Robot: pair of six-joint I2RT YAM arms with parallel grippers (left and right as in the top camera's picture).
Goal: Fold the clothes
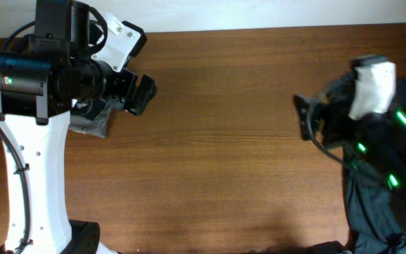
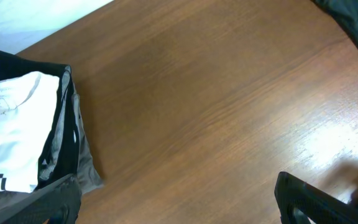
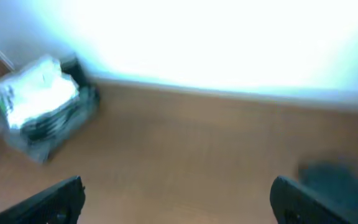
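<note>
A stack of folded clothes (image 1: pixel 94 121), grey below and white on top, lies at the table's left side, mostly hidden under my left arm. It shows in the left wrist view (image 2: pixel 23 137) and, blurred, in the right wrist view (image 3: pixel 42 109). My left gripper (image 1: pixel 136 95) is open and empty just right of the stack; its fingers frame bare wood (image 2: pixel 179 208). A dark unfolded garment (image 1: pixel 379 204) lies at the table's right edge below my right arm. My right gripper (image 1: pixel 305 116) is open and empty over bare wood (image 3: pixel 176 199).
The brown wooden table (image 1: pixel 217 155) stretches between the two arms. A white wall runs along the table's far edge (image 1: pixel 259 14). The left arm's white base (image 1: pixel 37 190) stands at the front left.
</note>
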